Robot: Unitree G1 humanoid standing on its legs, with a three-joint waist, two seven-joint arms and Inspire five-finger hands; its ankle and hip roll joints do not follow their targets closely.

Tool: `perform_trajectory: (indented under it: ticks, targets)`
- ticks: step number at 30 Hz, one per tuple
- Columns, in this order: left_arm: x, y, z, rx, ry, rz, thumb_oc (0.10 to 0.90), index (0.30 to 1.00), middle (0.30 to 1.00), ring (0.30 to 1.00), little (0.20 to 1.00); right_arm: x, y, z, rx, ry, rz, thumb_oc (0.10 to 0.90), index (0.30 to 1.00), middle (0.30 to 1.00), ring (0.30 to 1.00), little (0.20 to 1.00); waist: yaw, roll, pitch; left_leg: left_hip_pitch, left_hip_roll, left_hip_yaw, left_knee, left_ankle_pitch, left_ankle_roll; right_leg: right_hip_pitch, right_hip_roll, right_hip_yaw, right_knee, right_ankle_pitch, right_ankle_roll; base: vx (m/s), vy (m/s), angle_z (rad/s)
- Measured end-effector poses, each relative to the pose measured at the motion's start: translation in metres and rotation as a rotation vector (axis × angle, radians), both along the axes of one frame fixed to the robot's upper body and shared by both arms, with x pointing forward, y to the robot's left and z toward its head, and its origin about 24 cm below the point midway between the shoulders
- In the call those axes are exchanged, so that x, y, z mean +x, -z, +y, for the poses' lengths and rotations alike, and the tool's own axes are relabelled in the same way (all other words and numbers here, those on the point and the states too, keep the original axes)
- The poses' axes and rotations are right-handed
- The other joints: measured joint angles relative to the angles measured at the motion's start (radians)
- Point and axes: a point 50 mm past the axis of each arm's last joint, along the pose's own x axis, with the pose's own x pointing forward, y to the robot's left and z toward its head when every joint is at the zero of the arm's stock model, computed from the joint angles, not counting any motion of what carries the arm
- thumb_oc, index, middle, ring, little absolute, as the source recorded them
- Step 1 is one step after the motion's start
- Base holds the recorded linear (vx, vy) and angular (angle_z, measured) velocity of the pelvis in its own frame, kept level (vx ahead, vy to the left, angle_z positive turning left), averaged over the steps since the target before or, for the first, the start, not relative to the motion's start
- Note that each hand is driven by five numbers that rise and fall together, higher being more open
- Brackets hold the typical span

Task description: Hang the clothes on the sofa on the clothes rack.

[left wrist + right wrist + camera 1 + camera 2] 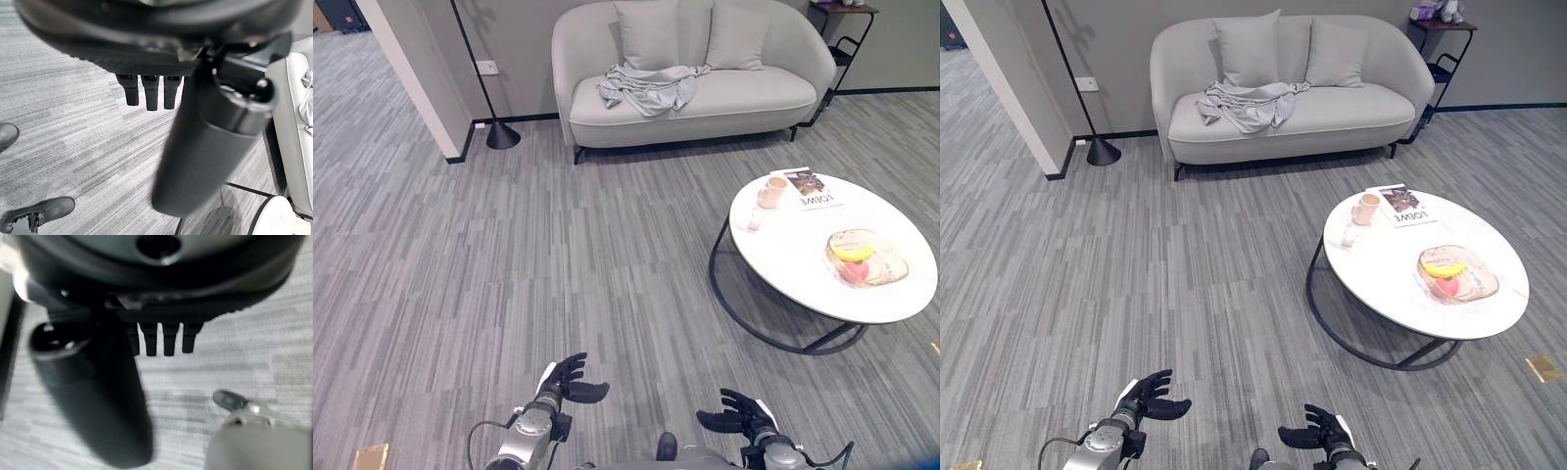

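A crumpled light grey garment (649, 86) lies on the seat of a pale grey sofa (773, 98) against the far wall, spread over its left half. Both hands hang low near me, far from the sofa. My left hand (564, 382) is open with relaxed fingers (149, 90) and holds nothing. My right hand (739, 414) is likewise open, its fingers (168, 339) straight over the bare floor.
A round white coffee table (793, 255) stands to the right, bearing a cup (771, 191), a magazine (811, 188) and a glass bowl of fruit (864, 258). A black floor lamp (499, 132) stands left of the sofa beside a wall corner. A dark side shelf (842, 44) stands right of the sofa.
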Motion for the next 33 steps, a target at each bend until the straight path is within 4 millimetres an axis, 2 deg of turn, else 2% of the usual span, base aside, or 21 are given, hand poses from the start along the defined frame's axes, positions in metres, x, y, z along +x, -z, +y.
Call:
perform_trajectory:
  ticks: [24,33]
  targets:
    - [-0.005,0.002,0.002,-0.02,-0.042,0.016,0.8,0.9,0.9,0.9,0.9,-0.004,0.001,-0.001,0.0,0.007,0.009,0.8,0.9,0.9,0.9,0.9,-0.001,-0.013,0.006,0.02,-0.005,0.0,-0.018,0.0,0.0,0.023,0.002,0.003,-0.027,0.009,0.013,0.0,-0.007,0.0]
    - [-0.005,0.002,0.002,-0.02,-0.04,0.016,0.8,0.9,0.9,0.9,0.9,-0.013,0.002,-0.004,-0.001,0.034,0.022,0.8,0.9,0.9,0.9,0.9,-0.005,-0.014,0.006,0.005,-0.005,-0.006,-0.018,0.0,0.0,0.015,0.002,0.001,-0.028,0.008,0.013,0.04,-0.053,0.02]
